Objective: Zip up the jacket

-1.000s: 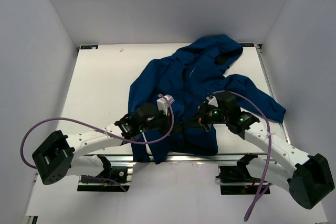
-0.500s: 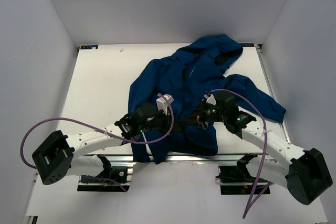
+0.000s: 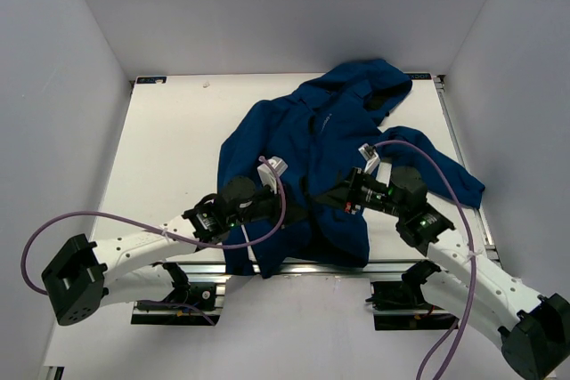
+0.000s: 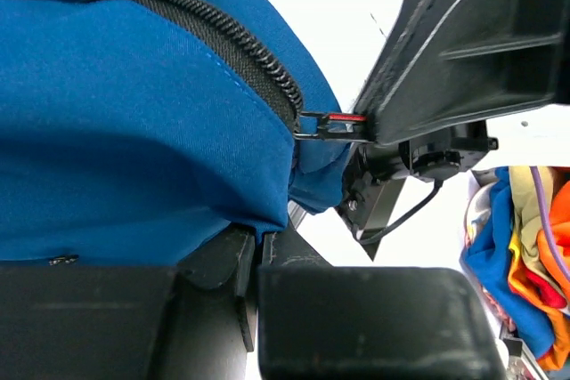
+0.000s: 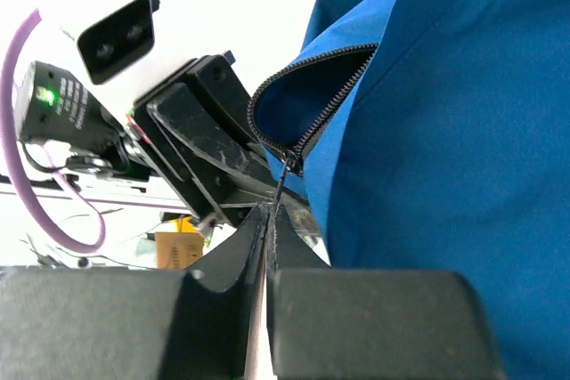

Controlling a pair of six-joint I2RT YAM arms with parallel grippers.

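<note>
Lower centre of the overhead view: left gripper (image 4: 254, 245) is clenched on the jacket (image 3: 321, 131) at its bottom edge, apparently to anchor it. Right gripper (image 5: 267, 220) pinches the zip pull (image 4: 325, 120), low down, seemingly ready to draw upward. The jacket lies on the tabletop (image 3: 169, 149), centre to upper right.

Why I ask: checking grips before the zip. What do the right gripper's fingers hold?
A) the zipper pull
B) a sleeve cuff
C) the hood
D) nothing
A: in the right wrist view the right gripper is shut on the thin zipper pull at the end of the zipper teeth of the jacket.
</note>
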